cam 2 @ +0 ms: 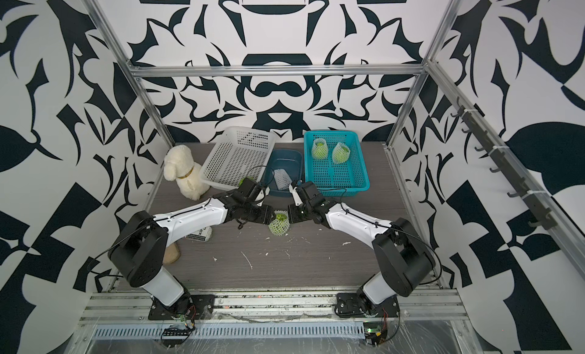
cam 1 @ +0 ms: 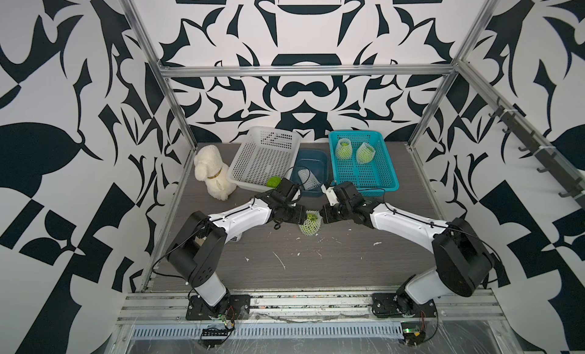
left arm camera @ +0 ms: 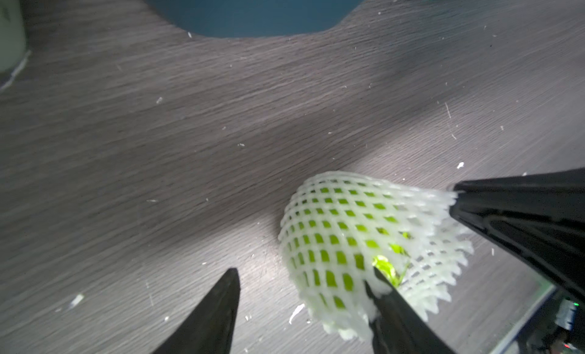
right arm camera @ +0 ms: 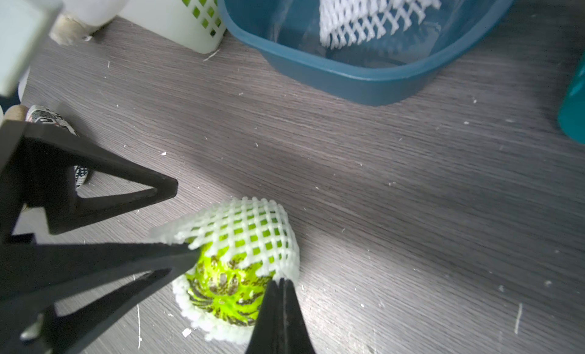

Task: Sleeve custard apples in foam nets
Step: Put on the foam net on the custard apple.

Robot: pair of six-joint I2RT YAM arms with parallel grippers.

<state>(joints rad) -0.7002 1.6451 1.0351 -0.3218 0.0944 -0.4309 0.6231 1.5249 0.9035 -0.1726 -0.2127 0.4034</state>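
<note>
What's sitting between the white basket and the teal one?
A dark blue tub holding one empty foam net, seen in both top views.

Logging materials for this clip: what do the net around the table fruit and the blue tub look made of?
Net: apparently soft white foam, matte, with fuzzy, frayed strand ends. Tub: likely moulded plastic, smooth, faintly glossy, with a rounded rim.

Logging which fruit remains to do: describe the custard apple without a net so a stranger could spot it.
Find the white perforated basket at the back, beside the plush dog. In its near corner, by the dark blue tub, lies one custard apple. Unlike the three netted fruits, it is bare green.
</note>
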